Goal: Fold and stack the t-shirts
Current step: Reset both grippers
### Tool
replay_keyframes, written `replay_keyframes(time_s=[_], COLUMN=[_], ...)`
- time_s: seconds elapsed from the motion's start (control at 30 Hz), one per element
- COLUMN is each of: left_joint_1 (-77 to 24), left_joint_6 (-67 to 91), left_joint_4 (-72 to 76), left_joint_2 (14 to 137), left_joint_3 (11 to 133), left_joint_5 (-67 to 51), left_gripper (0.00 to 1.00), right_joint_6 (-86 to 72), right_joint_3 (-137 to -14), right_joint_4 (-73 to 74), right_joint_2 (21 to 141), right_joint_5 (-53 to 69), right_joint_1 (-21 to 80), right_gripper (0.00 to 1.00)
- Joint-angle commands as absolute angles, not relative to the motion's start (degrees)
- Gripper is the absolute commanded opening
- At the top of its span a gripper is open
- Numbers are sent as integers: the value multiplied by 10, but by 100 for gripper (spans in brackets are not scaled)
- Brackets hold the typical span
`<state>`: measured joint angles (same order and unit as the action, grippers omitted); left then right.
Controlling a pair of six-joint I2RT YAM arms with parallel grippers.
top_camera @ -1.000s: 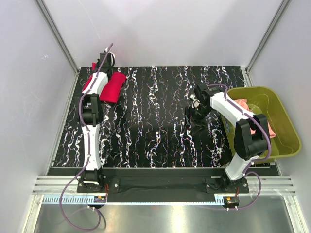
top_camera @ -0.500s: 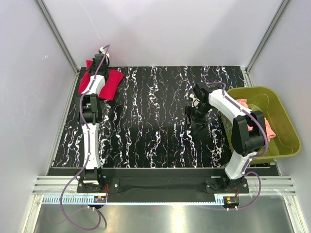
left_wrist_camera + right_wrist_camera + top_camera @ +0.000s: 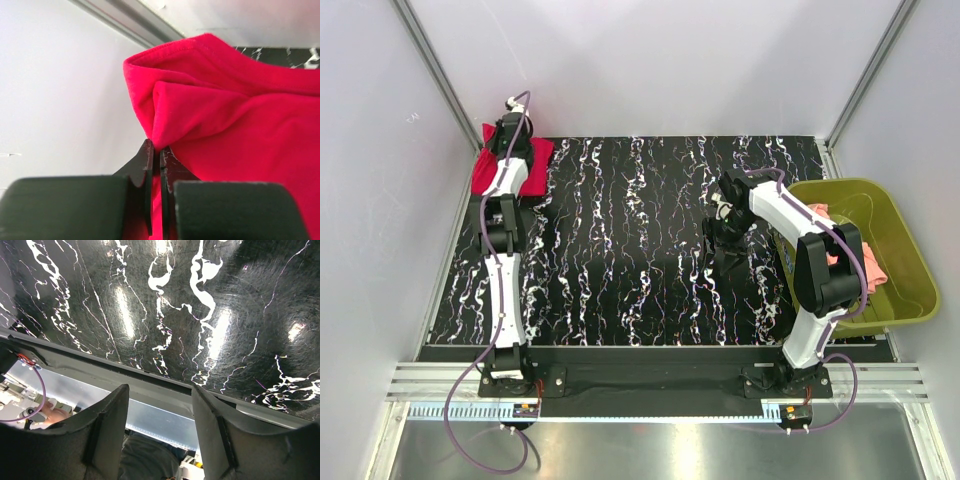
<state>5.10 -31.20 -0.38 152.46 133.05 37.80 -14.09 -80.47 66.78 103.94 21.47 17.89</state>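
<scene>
The crimson red t-shirt (image 3: 488, 172) lies folded in the far left corner of the black marbled table (image 3: 620, 250), partly under my left arm. In the left wrist view a fold of this red t-shirt (image 3: 240, 115) is pinched between the jaws of my left gripper (image 3: 156, 150), which is shut on it. The salmon-pink t-shirt (image 3: 872, 268) lies crumpled in the olive-green basket (image 3: 910, 262) at the right. My right gripper (image 3: 716, 240) hangs open over the table's middle right, its fingers (image 3: 107, 425) empty in the right wrist view.
White walls and an aluminium frame post (image 3: 435, 70) close in the far left corner just behind the red shirt. The basket stands on the table at its right edge. A metal rail (image 3: 650, 385) runs along the near edge by the arm bases.
My left gripper has dragged the red t-shirt further back and left into the corner. The right arm has stayed almost in place.
</scene>
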Motion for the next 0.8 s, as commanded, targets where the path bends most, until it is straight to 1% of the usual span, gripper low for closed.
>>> replay_keyframes(time_s=[0.0, 0.07, 0.13, 0.17, 0.2, 0.23, 0.33, 0.43, 0.47, 0.5, 0.57, 0.63, 0.67, 0.7, 0.77], left_joint_1=[47, 47, 48, 47, 47, 47, 40, 33, 30, 22, 4, -24, -38, -73, -133], left_joint_6=[-305, -307, -305, -302, -299, -298, -302, -270, -213, -181, -97, -52, -25, -12, 37], left_joint_4=[72, 81, 84, 84, 82, 77, 67, 37, 13, -42, -87, -135, -144, -146, -155], left_joint_2=[1529, 1530, 1527, 1524, 1515, 1510, 1475, 1422, 1376, 1352, 1275, 1223, 1169, 1140, 1080], left_joint_3=[1361, 1361, 1365, 1365, 1365, 1365, 1351, 1297, 1282, 1252, 1211, 1139, 1109, 1034, 971], left_joint_5=[378, 375, 372, 379, 388, 408, 453, 496, 481, 464, 415, 383, 355, 347, 318], left_gripper=[1, 6, 32, 49, 87, 99, 99, 99, 99, 99, 99, 99, 99, 99, 99], right_joint_6=[-135, -137, -138, -138, -140, -141, -150, -170, -183, -190, -213, -229, -249, -257, -285], right_joint_3=[-819, -817, -818, -819, -820, -824, -832, -837, -837, -836, -825, -805, -796, -787, -751], right_joint_4=[676, 674, 672, 672, 671, 671, 663, 647, 636, 631, 604, 582, 559, 545, 500], right_joint_2=[1032, 1033, 1032, 1032, 1033, 1033, 1027, 1017, 1014, 1009, 988, 957, 946, 934, 890], right_joint_5=[203, 203, 204, 205, 206, 207, 214, 226, 229, 235, 240, 243, 241, 243, 240], right_joint_1=[175, 175, 174, 175, 175, 175, 174, 175, 174, 175, 174, 175, 175, 175, 175], right_gripper=[60, 60, 60, 60, 60, 60, 60, 60, 60, 60, 61, 61, 61, 62, 64])
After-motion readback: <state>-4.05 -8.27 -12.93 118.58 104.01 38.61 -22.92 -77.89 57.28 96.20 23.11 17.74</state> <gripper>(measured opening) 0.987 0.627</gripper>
